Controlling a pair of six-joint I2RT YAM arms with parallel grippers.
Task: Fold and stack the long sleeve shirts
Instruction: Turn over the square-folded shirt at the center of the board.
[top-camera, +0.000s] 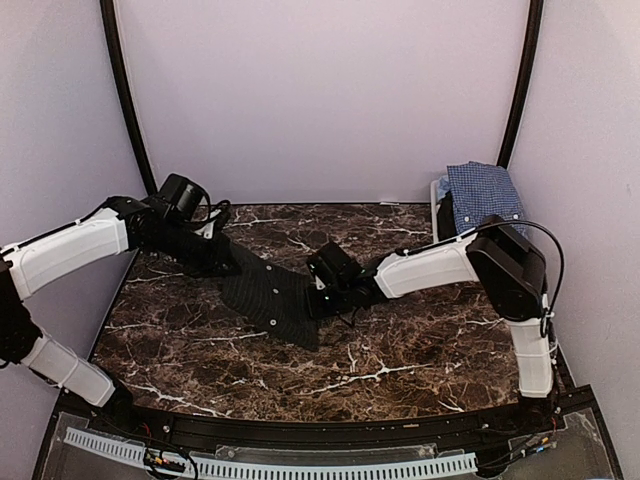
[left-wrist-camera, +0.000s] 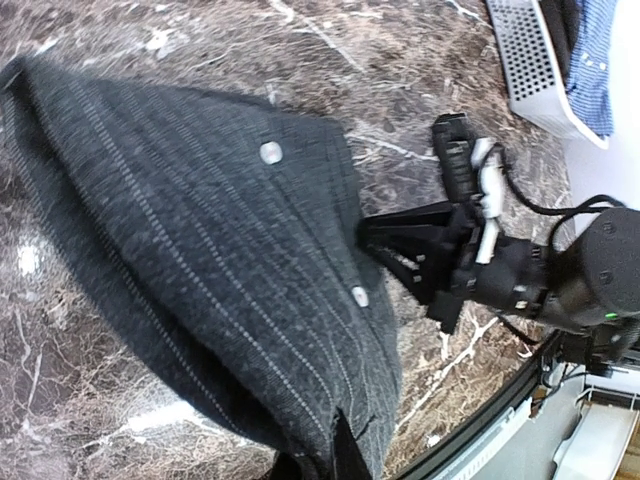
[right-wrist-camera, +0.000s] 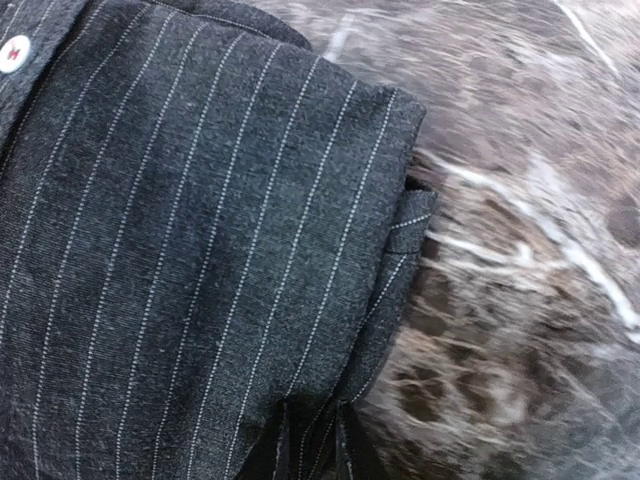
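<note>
Pinching the black shirt (top-camera: 270, 295) in my left hand (top-camera: 225, 258) to spread it; right hand (left-wrist-camera: 366, 238) at its edge, I cannot tell its grip.

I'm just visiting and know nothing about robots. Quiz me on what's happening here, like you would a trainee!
1. True or false: the blue checked shirt sits in the white slatted basket.
2. The black pinstriped shirt is: A in the basket; B between the left gripper and right gripper; C folded atop the blue one.
3. How many white buttons show on it in the left wrist view?
Key: 1 true; 2 B; 3 two.
</note>
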